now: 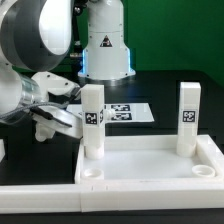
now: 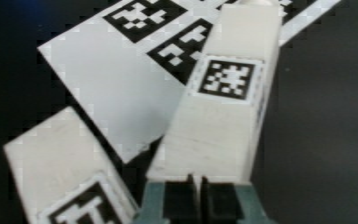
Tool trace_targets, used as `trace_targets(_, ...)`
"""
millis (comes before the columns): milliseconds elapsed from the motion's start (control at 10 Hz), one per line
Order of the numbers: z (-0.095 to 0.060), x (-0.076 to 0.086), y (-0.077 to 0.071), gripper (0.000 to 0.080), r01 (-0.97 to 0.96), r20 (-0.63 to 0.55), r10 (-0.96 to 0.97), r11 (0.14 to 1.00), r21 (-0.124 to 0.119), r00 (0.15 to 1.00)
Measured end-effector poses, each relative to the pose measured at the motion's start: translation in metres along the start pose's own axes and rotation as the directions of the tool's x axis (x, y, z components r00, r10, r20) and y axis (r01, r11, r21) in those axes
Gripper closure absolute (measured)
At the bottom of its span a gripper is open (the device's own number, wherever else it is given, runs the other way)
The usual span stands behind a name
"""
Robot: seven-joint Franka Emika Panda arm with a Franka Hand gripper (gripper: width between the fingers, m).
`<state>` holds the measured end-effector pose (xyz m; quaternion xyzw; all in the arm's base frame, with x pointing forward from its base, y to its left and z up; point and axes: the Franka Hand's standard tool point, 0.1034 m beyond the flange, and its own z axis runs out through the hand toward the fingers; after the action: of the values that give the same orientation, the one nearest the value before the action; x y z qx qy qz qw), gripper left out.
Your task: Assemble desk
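Observation:
The white rimmed tabletop (image 1: 150, 165) lies in the foreground with round sockets at its near corners. Two white tagged legs stand upright at its far corners, the left leg (image 1: 92, 120) and the right leg (image 1: 187, 115). My gripper (image 1: 62, 120) reaches in sideways from the exterior view's left, close beside the left leg. In the wrist view the gripper (image 2: 197, 205) has its jaws drawn together with only a thin dark slit and nothing between them. A third leg (image 2: 220, 110) lies on the table just beyond the fingertips. I cannot tell whether they touch it.
The marker board (image 1: 127, 112) lies on the black table behind the legs and also shows behind the leg in the wrist view (image 2: 131, 45). The robot base (image 1: 105, 40) stands at the back. A small white piece (image 1: 3, 150) sits at the exterior view's left edge.

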<state>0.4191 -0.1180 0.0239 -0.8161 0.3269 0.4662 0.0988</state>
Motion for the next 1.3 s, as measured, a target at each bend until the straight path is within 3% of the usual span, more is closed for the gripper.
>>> trace_targets(100,-0.006,-0.003,0.004,0.0798,0.052,0.011,-0.052,0.998,-0.033,0.999)
trace_targets(300,-0.016,-0.003,0.011,0.0798,0.194,0.012,-0.194,0.98,-0.037,0.981)
trace_targets(400,-0.029,-0.013,0.022,0.0795,0.278,0.031,-0.276,0.958,-0.068,0.961)
trace_targets(500,-0.04,-0.028,0.025,0.064,0.333,0.007,-0.333,0.939,-0.086,0.943)
trace_targets(600,-0.034,-0.036,0.028,0.064,0.36,0.012,-0.36,0.93,-0.077,0.933)
trace_targets(800,-0.03,-0.029,0.029,0.0321,0.413,0.026,-0.412,0.908,-0.077,0.911)
trace_targets(900,-0.032,-0.027,0.028,0.0321,0.427,-0.001,-0.428,0.9,-0.086,0.904)
trace_targets(1000,-0.038,-0.024,0.024,0.0185,0.489,-0.082,-0.499,0.864,-0.12,0.863)
trace_targets(1100,-0.042,-0.023,0.021,0.016,0.534,-0.185,-0.558,0.829,-0.164,0.809)
trace_targets(1200,-0.035,-0.016,0.025,0.0153,0.567,-0.275,-0.602,0.798,-0.204,0.749)
trace_targets(1300,-0.044,-0.007,0.029,0.0153,0.575,-0.363,-0.626,0.779,-0.251,0.69)
